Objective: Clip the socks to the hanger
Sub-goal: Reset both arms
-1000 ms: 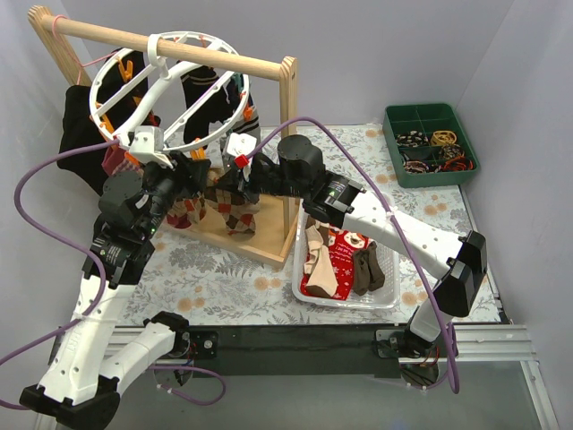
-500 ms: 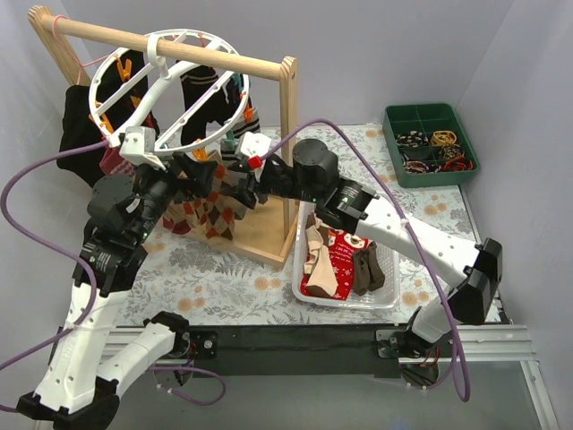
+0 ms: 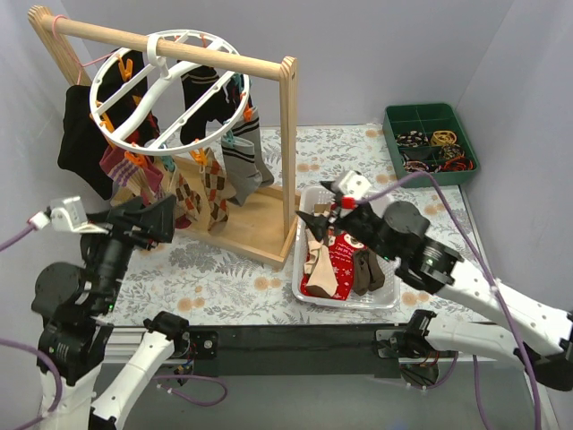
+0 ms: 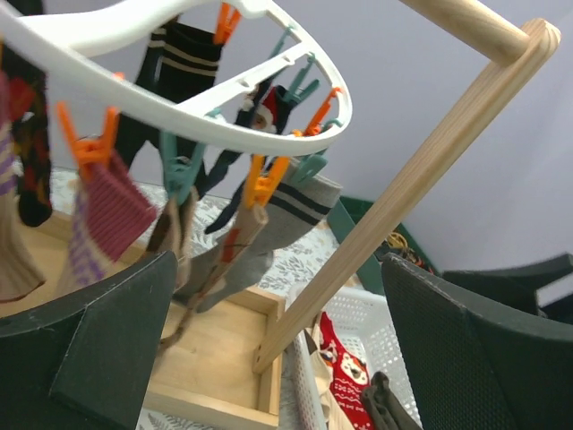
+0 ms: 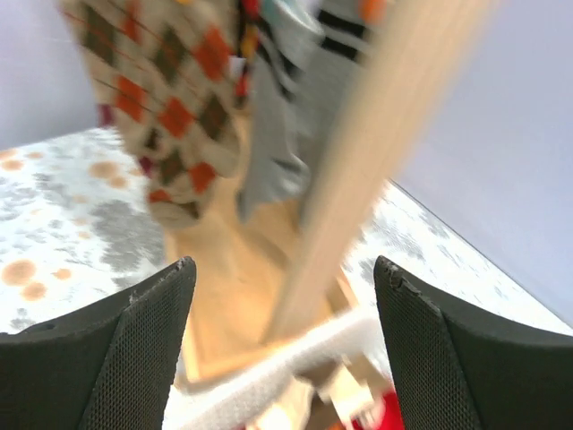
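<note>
L gripper [image 3: 148,218]: jaws wide, nothing in them. It sits high, left of the wooden stand [image 3: 288,134], aimed at it and clear of the hanger [image 4: 224,136]. R gripper [image 3: 315,221]: also wide & empty, over the far-left corner of the basket [image 3: 301,273], pointing at the stand post. Hanger is hooked on the stand's top rail, tilted. Clipped on: diamond sock [image 3: 211,190], grey striped sock [image 3: 243,166], maroon striped sock [image 3: 115,166], black socks [image 3: 199,100] at the back. In the basket, unclipped: beige sock [image 3: 317,255], red printed sock [image 3: 340,260], brown sock [image 3: 365,269]. Green tray [image 3: 428,134] far R, well apart.
</note>
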Available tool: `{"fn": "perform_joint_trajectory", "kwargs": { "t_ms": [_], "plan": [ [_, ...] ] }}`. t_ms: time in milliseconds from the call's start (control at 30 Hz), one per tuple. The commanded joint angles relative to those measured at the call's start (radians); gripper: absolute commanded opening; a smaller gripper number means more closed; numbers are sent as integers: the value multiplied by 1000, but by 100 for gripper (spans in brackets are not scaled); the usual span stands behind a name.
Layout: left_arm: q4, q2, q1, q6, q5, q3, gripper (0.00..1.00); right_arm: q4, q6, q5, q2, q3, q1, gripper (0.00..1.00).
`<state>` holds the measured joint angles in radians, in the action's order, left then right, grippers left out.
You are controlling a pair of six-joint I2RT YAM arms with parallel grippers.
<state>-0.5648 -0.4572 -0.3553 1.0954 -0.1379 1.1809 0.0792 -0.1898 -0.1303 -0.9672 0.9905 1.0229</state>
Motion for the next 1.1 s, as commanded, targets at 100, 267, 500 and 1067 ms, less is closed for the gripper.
{"fn": "perform_joint_trajectory", "kwargs": {
  "t_ms": [100, 267, 500, 1067],
  "plan": [
    [-154, 205, -1, 70, -213, -79, 97, -15, 64, -432, 384, -301, 3, 91],
    [-217, 357, -1, 93, -279, -89, 97, -105, 90, -590, 616, -391, 3, 98],
    [-250, 465, -1, 93, -295, -96, 96, -186, 90, -722, 820, -440, 3, 98],
    [-257, 551, -1, 87, -344, -145, 97, -285, 124, -841, 1159, -536, 3, 98]
  ]
}}
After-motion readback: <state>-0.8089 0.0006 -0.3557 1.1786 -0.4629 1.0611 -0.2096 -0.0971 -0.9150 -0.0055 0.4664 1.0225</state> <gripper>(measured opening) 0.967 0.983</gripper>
